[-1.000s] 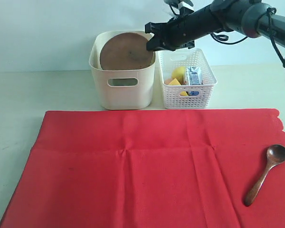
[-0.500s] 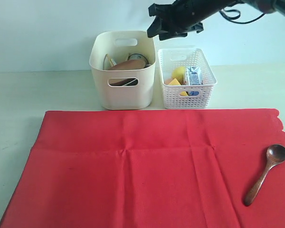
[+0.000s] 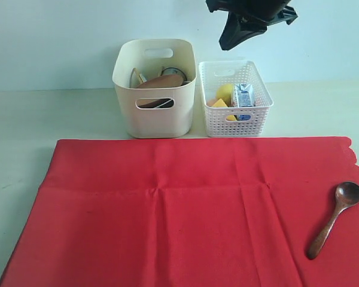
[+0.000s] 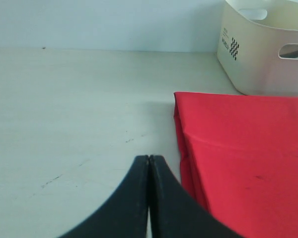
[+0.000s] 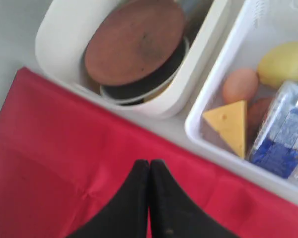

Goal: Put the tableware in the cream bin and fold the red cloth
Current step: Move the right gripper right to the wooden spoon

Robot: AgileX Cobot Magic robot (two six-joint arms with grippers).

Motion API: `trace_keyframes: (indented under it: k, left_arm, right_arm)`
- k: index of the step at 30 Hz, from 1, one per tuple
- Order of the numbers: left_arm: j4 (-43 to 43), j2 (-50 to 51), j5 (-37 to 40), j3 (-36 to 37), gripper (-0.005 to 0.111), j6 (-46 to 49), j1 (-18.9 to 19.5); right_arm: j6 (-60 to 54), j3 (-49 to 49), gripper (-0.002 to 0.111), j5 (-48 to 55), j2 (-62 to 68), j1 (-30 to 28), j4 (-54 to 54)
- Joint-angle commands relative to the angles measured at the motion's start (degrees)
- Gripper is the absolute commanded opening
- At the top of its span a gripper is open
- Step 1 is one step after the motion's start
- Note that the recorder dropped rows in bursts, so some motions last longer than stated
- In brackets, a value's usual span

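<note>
While the right gripper (image 5: 149,166) hangs clenched, empty, above the tall cream plastic bin (image 3: 154,122) and white perforated basket (image 3: 236,124), the left gripper (image 4: 149,159) is clenched too, empty, over the bench (image 4: 79,99) by a corner of the bright red cloth (image 4: 248,148). The round brown wooden plate (image 5: 134,42) lies in the bin; the brown wooden spoon (image 3: 335,218) lies near the cloth's right edge.

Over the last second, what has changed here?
The right fingers let go of the brown wooden plate, which dropped into the cream bin; they then closed and rose away. The red cloth, wooden spoon and white basket stayed put.
</note>
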Motion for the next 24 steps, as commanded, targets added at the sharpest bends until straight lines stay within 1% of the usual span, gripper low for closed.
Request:
trace_keyframes:
  k: [1,4,8,11,14,19,24]
  left_arm:
    - [0.0,-0.3,-0.7,0.2,0.000,-0.1,-0.3]
    - [0.0,-0.3,-0.7,0.2,0.000,-0.1,-0.3]
    - [0.0,-0.3,-0.7,0.2,0.000,-0.1,-0.3]
    - [0.0,-0.3,-0.7,0.2,0.000,-0.1,-0.3]
    - [0.0,-0.3,-0.7,0.2,0.000,-0.1,-0.3]
    - [0.0,-0.3,-0.7,0.2,0.000,-0.1,-0.3]
    - [0.0,-0.3,-0.7,0.2,0.000,-0.1,-0.3]
  right_arm:
    - [-3.4,13.5,0.000,-3.9,-9.6,0.8,-1.6]
    - [-3.1,24.1,0.000,-8.0,-15.2,0.8,-6.8]
    - [0.0,37.4,0.000,-13.8,-22.7,0.8,-13.1]
    - [3.2,45.2,0.000,-16.1,-27.8,0.8,-17.4]
    - [4.4,51.3,0.000,-16.2,-31.7,0.8,-19.5]
    - [4.4,59.4,0.000,-16.1,-36.8,0.8,-19.8]
    - [4.4,65.4,0.000,-17.5,-38.1,0.8,-19.8]
